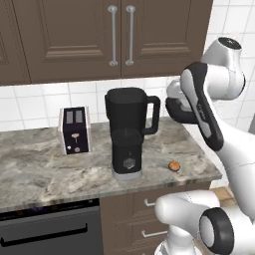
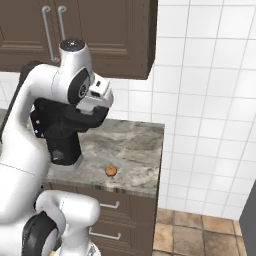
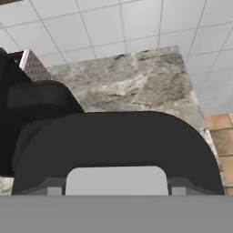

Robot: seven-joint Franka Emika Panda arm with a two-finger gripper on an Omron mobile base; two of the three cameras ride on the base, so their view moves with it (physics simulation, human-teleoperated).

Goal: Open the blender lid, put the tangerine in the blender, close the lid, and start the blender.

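Blender (image 1: 128, 130): upright on the marble table (image 1: 40, 169), handle to the right, knob facing front
Blender lid (image 1: 124, 91): we see it sitting on the jug — closed
Tangerine (image 1: 174, 166): on the table, right of the blender base, near the front edge, apart from it
Toaster (image 1: 75, 130): left of the blender
Tool: raised to the right of the blender handle, hidden by the arm — we cannot tell if clenched or released

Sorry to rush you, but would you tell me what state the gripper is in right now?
Gripper: cannot be told; its fingers are hidden behind the arm, to the right of the blender.
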